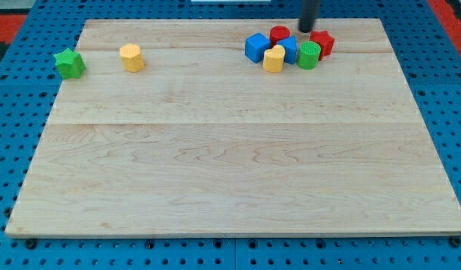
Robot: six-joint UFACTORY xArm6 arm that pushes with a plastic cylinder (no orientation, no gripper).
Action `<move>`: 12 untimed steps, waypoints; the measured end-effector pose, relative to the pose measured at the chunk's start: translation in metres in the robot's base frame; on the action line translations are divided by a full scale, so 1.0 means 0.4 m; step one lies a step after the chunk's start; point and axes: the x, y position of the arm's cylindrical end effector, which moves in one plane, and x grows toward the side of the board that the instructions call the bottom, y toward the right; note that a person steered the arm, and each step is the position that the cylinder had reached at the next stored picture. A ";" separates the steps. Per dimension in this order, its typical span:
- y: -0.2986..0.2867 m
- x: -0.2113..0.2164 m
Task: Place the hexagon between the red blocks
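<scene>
Main risk: scattering the cluster at the upper right of the frame. Sits tight there, with the red cylinder (279, 34) and the other red block (322, 43), shape unclear but perhaps a star, separated by only a narrow gap. Crowded just below by a blue block (291, 49), a green cylinder (309, 55), a blue cube (255, 47) and a second yellow block (273, 58). Pushing the hexagon in from the left would likely ram the blue cube or the second yellow block first and shove the reds apart or off the top edge of the bench (230, 172).

Second risk: mistaking the near yellow block for the target, since both are the same colour.

Third risk: a long sideways push along the top of the frame, off-centre on the block, letting it spin away from my tip (307, 30).

No pincer on this arm, only a plain rod, so nothing to open or close and nothing held. Tip planted at the top of the frame, right in the gap between the two reds, close to both.

Target, the yellow hexagon (131, 57), in the upper left of the frame, well apart from the tip and far to its left, slightly lower. Near it, further left, a green star (69, 64). Open bench between hexagon and cluster.
</scene>
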 end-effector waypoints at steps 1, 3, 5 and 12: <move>-0.255 -0.028; -0.656 0.114; -0.747 0.225; -0.324 0.353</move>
